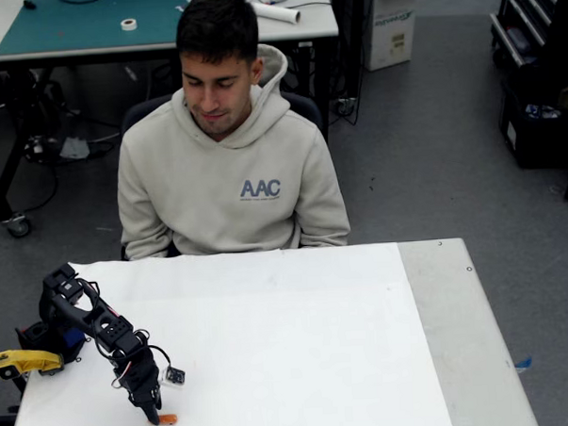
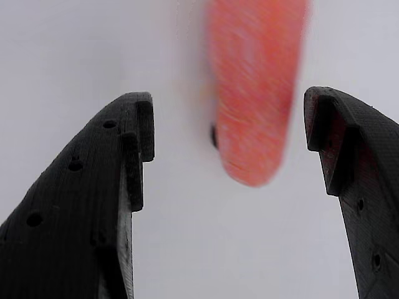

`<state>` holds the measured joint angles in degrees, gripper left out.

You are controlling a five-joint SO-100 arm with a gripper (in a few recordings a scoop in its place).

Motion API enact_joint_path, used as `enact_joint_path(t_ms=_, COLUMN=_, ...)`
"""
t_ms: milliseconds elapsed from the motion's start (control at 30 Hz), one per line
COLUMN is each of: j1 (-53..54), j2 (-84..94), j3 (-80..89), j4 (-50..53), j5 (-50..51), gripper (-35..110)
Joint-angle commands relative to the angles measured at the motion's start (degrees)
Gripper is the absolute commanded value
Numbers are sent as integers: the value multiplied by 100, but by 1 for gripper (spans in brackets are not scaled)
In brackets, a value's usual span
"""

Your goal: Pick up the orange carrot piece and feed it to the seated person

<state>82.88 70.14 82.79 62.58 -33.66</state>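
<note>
Near the front left corner of the white counter [image 1: 289,335], as the fixed view shows it, the carrot [image 1: 168,420] lies flat on the surface, a small orange stick with the black end effector [image 1: 153,415] standing tip-down right over its left end. The wrist view brings it close: the carrot [image 2: 255,93] is blurred, running down from the top edge with its rounded end between the two black fingers [image 2: 118,187], nearer the right one. Both fingers are spread partway, with white counter showing on each side of the carrot, and neither touches it. The end effector is apart and holds nothing.

From the tip the black arm [image 1: 91,320] rises up and back to the left, folding at a joint above the counter's left edge, with thin wires looping beside its lower link. A yellow clamp [image 1: 22,362] grips the counter's left edge at the arm's base.

Across the counter, at its far side, the person [image 1: 228,178] sits in a beige hoodie marked "AAC", head bowed toward the counter, well apart from the carrot. Behind the person stands a desk with a green mat [image 1: 87,23] on it, and grey floor [image 1: 432,150] spreads to the right.
</note>
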Motion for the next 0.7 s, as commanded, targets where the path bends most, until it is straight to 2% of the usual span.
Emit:
enact_joint_path(t_ms=0, j1=44, j2=88, j3=-483, j4=35, j5=-88, gripper=18)
enact_joint_path(t_ms=400, j1=62, j2=-18, j3=-466, j4=79, j5=-88, gripper=18)
enact_joint_path(t_ms=667, j1=44, j2=-70, j3=-457, j4=97, j5=-97, gripper=-4)
